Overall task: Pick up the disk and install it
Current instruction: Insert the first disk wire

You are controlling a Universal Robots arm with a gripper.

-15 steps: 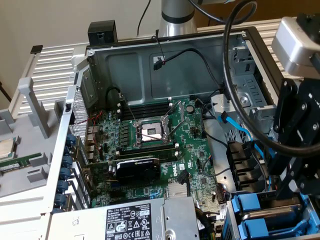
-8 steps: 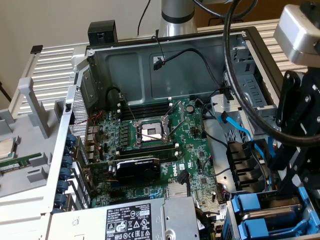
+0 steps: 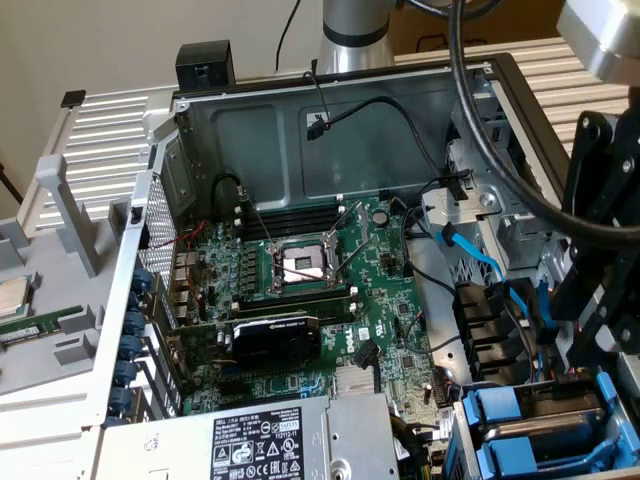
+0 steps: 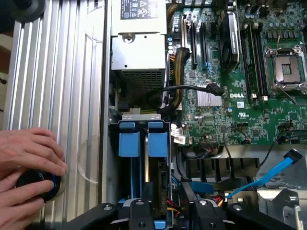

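Dell lettering (image 4: 237,95) marks the green motherboard (image 4: 249,110).

A silver arm tube (image 3: 352,35) is showing a dark band, a thick black cable (image 3: 500,160) is looping past, and the black gripper (image 4: 168,215) is showing round bolts.

You see the open computer case (image 3: 300,120) with its green motherboard (image 3: 300,300) inside; the empty processor socket (image 3: 300,265) sits at centre, the black graphics card (image 3: 275,335) at its six o'clock, the labelled power supply (image 3: 260,440) beyond.
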